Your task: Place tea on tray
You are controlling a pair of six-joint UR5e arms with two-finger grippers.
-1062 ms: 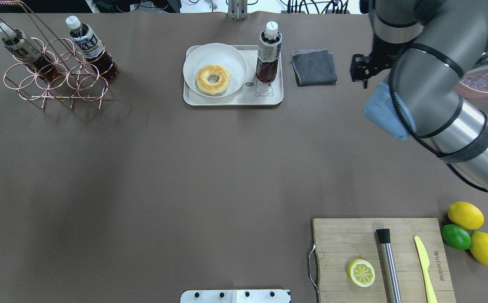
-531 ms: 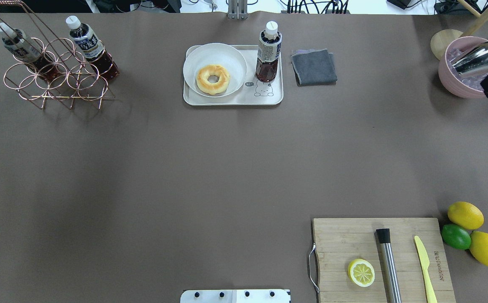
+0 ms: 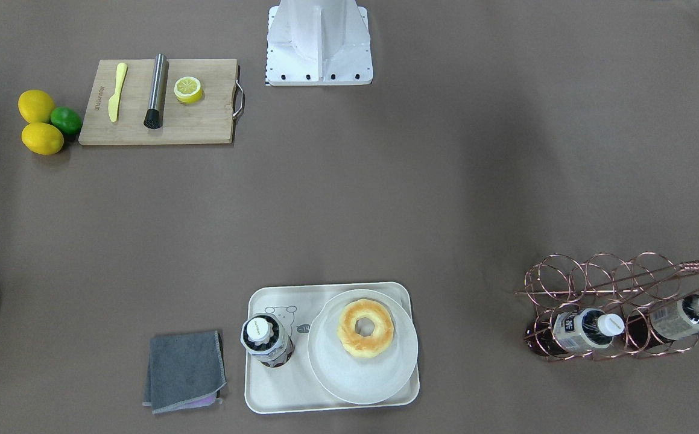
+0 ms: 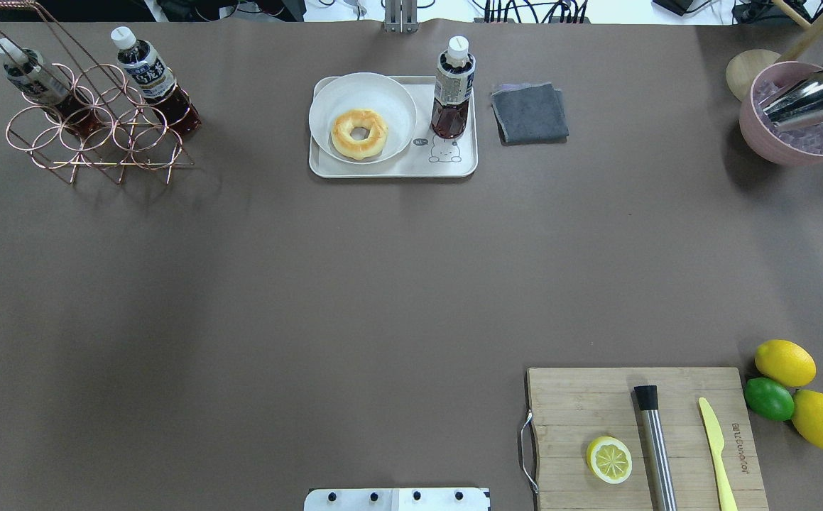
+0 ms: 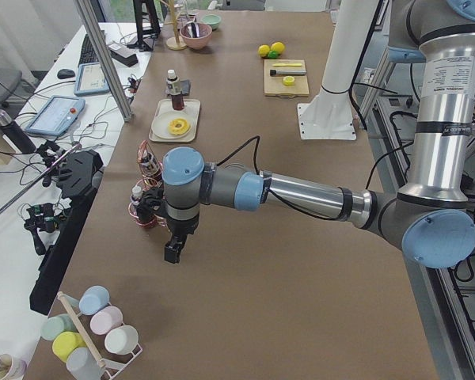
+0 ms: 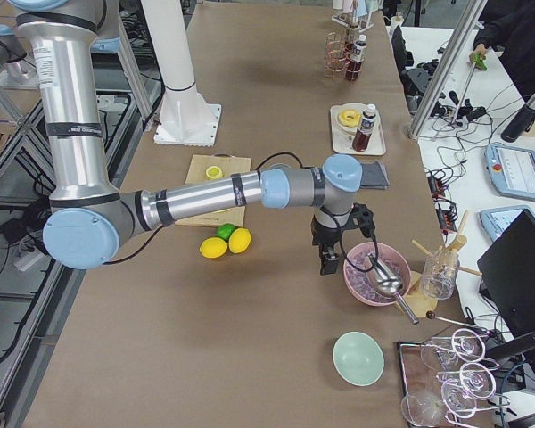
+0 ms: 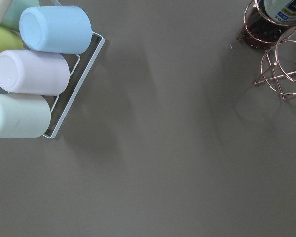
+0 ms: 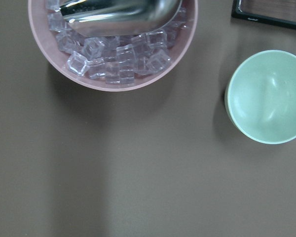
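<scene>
The tea [image 4: 452, 89] stands upright on the right part of the cream-white tray [image 4: 390, 171], beside the bear drawing. It also shows in the front view [image 3: 266, 340] on the tray [image 3: 277, 404]. No gripper touches it. My left gripper [image 5: 172, 252] shows only in the exterior left view, hanging low over the table next to the copper rack; I cannot tell whether it is open. My right gripper [image 6: 328, 261] shows only in the exterior right view, next to the pink ice bowl; I cannot tell its state either.
A white plate with a donut [image 4: 359, 133] fills the tray's left part. A grey cloth [image 4: 529, 113] lies to its right. The copper rack [image 4: 91, 135] holds two more tea bottles. The pink ice bowl [image 4: 798, 113], cutting board [image 4: 574, 397] and lemons [image 4: 785, 363] are on the right.
My right arm has pulled back from beside the grey cloth to the right, past the pink bowl, and out of the overhead view. The tea and tray have not moved.
</scene>
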